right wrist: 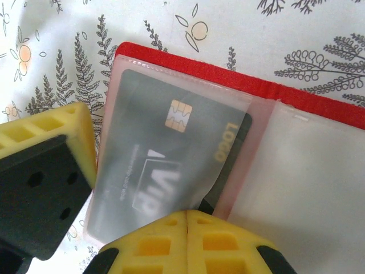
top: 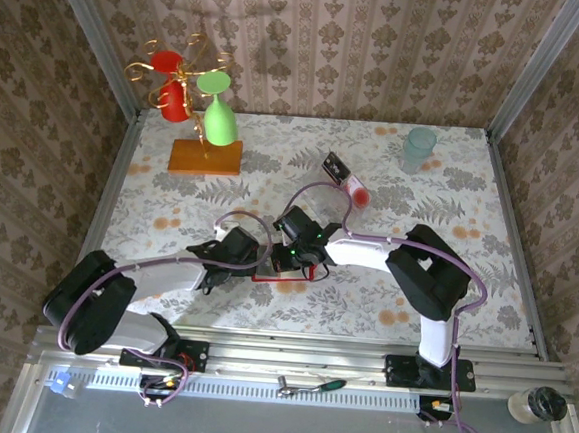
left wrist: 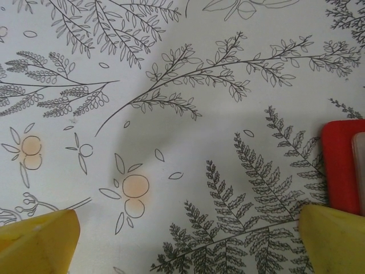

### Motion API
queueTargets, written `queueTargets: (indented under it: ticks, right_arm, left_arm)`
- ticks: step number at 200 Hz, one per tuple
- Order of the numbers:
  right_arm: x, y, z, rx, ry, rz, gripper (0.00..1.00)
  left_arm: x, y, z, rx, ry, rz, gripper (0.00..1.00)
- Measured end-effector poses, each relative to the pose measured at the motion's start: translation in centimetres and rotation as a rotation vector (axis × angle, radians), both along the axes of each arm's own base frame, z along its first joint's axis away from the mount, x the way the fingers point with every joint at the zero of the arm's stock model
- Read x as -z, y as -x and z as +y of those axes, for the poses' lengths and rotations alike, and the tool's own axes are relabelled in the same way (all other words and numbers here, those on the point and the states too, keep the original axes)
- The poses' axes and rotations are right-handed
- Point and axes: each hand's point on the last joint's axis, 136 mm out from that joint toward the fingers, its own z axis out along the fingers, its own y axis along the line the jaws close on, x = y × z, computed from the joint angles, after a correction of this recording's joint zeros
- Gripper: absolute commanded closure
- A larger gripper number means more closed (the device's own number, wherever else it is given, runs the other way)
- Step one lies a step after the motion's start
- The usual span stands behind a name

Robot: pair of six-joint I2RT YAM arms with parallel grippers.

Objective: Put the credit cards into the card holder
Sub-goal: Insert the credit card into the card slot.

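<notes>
At the far left of the table (top: 149, 216) stands an orange rack (top: 204, 157) hung with red and green cups. The left gripper (left wrist: 185, 242) hovers low, jaws wide with only bare cloth between them, and the card holder (left wrist: 340, 165) lies just beside one fingertip. It lies open near the table's middle, a black card (right wrist: 171, 148) mostly under its pale pocket. The right gripper (right wrist: 134, 171) straddles that card's lower end; I cannot tell whether its jaws pinch it. Farther back and right lie another black card (top: 336, 165) and a whitish card (top: 358, 191), then a pale cup (top: 419, 147)
</notes>
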Motion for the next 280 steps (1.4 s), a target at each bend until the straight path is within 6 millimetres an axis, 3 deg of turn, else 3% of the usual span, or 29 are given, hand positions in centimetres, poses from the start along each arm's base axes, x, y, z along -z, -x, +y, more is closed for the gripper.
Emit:
queueTargets:
  ticks: [58, 145, 242, 280]
  right_arm:
    - [-2.3, -2.3, -1.5, 0.056, -0.034, -0.038, 0.97]
    - [-1.7, -3.0, -1.5, 0.052, -0.017, -0.032, 0.98]
    - [0.2, -3.2, -1.1, 0.049, 0.009, -0.004, 0.98]
    - [-0.1, -3.4, -0.4, 0.039, -0.003, -0.008, 0.98]
  left_arm:
    - [-2.0, -0.4, 1.1, -0.039, 0.044, -0.049, 0.00]
    - [0.4, 0.1, 1.3, -0.016, -0.022, 0.028, 0.00]
    - [0.5, -0.5, 0.5, -0.010, 0.000, 0.016, 0.00]
    - [0.5, -0.6, 0.4, -0.010, 0.004, 0.012, 0.00]
